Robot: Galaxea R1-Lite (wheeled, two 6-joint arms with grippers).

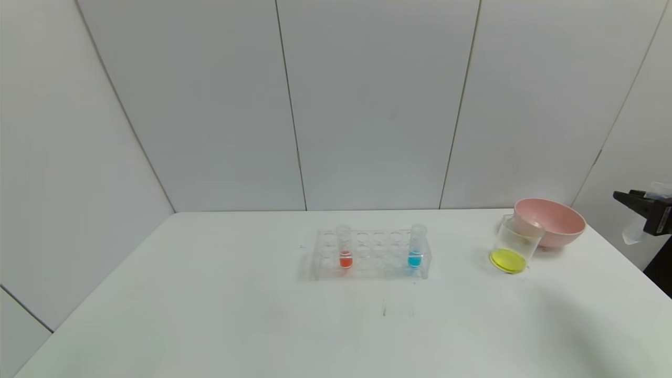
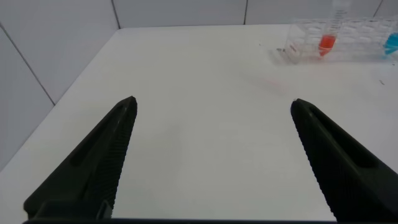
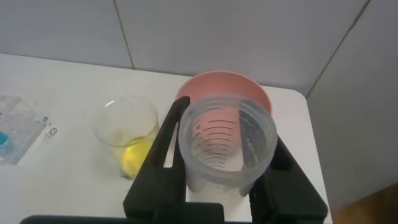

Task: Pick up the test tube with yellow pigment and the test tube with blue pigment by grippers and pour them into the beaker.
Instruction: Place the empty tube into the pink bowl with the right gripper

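Note:
The test tube with blue pigment (image 1: pixel 416 247) stands upright at the right end of a clear rack (image 1: pixel 370 254). Right of the rack, the beaker (image 1: pixel 514 247) (image 3: pixel 127 134) holds yellow liquid at its bottom. My right gripper (image 1: pixel 643 207) (image 3: pixel 227 124) hovers at the table's far right edge, beyond the beaker. It is shut on an empty clear test tube (image 3: pixel 227 146) with graduation marks, seen down its open mouth. No tube with yellow liquid in it shows. My left gripper (image 2: pixel 214 101) hangs open over bare table left of the rack, with nothing between its fingers.
A red-liquid tube (image 1: pixel 344 248) (image 2: pixel 328 38) stands near the rack's left end. A pink bowl (image 1: pixel 551 220) (image 3: pixel 224 84) sits just behind the beaker at the back right. White wall panels close the table's back and left side.

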